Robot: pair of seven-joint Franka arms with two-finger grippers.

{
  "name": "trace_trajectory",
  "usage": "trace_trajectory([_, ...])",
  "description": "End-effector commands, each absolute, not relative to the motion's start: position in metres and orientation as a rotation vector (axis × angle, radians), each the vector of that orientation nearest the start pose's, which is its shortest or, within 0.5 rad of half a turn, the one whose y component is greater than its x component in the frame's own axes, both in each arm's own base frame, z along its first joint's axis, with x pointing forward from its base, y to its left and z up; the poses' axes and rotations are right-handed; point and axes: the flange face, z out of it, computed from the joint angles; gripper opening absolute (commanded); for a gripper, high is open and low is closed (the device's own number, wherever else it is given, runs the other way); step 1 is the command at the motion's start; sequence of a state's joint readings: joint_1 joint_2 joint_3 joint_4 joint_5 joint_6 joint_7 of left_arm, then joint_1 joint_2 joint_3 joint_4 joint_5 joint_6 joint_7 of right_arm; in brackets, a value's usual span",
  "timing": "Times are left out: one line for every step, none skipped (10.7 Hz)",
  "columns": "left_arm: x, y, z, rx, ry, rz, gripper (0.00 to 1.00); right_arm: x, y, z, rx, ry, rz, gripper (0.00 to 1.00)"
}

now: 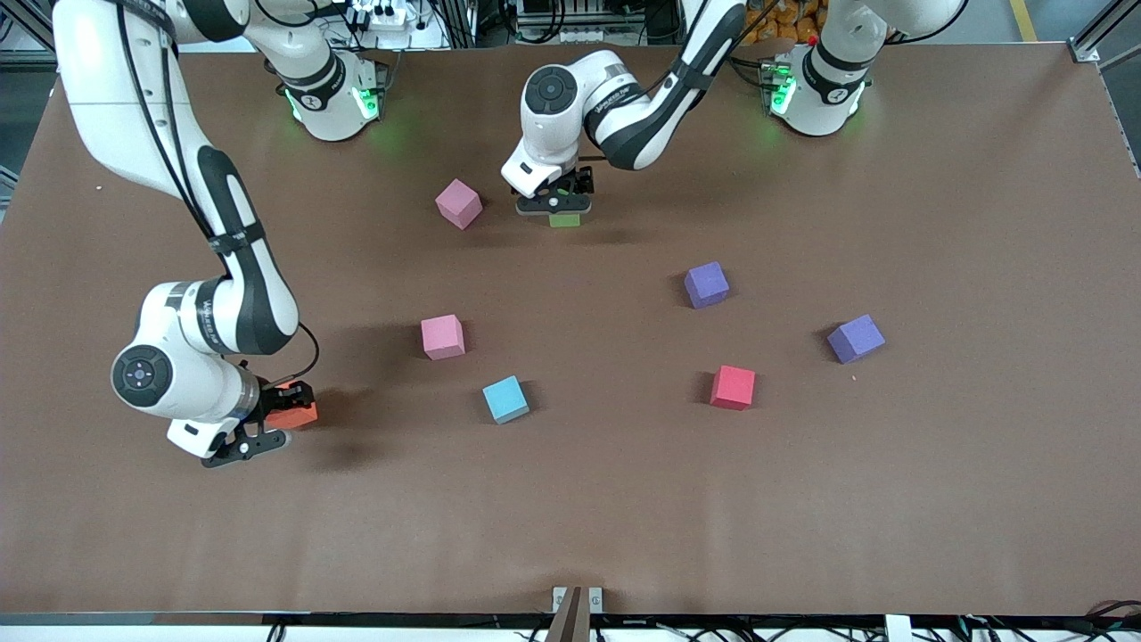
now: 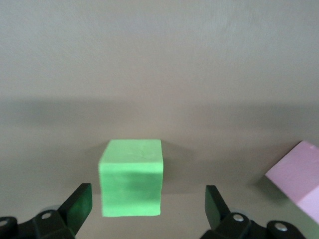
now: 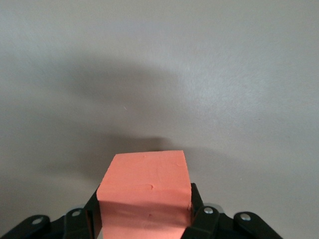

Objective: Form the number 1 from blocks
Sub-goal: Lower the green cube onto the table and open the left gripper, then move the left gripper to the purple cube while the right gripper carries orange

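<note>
Green block between spread left gripper fingers; orange block clamped in right gripper.

No text, label or number can be read with certainty; small lettering on each arm's forearm is too tiny to make out.

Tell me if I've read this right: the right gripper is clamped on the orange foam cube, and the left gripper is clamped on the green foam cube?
Only half right. The right gripper is shut on the orange foam cube, but the left gripper is open: its fingers stand apart from the green foam cube, which sits on the table, as the left wrist view shows.
</note>
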State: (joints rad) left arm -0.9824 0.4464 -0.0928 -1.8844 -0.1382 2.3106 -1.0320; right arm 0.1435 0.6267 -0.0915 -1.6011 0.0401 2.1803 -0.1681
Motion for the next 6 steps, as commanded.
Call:
trace_trajectory([0.349, -0.514, 0.331, -3.176, -0.223, 0.143, 1.0, 0.666, 0.086, 0.309, -3.15, -0.13, 0.021, 0.67])
trace_trajectory([0.38, -0.491, 0.342, -3.184, -0.316, 0.124, 1.0, 0.659, 0.103, 0.327, -3.145, -0.067, -0.004, 0.67])
trace_trajectory([0.408, -0.464, 0.344, -3.165, -0.409, 0.131, 1.0, 0.655, 0.121, 0.336, -3.141, -0.021, -0.016, 0.67])
trace_trajectory([0.432, -0.44, 0.343, -3.149, -0.462, 0.128, 1.0, 0.648, 0.137, 0.346, -3.139, -0.002, -0.01, 0.67])
trace_trajectory([0.451, -0.414, 0.341, -3.118, -0.44, 0.074, 1.0, 0.638, 0.163, 0.354, -3.134, -0.017, -0.008, 0.66])
trace_trajectory([0.466, -0.385, 0.334, -3.086, -0.468, 0.069, 1.0, 0.618, 0.2, 0.357, -3.109, -0.014, 0.003, 0.66])
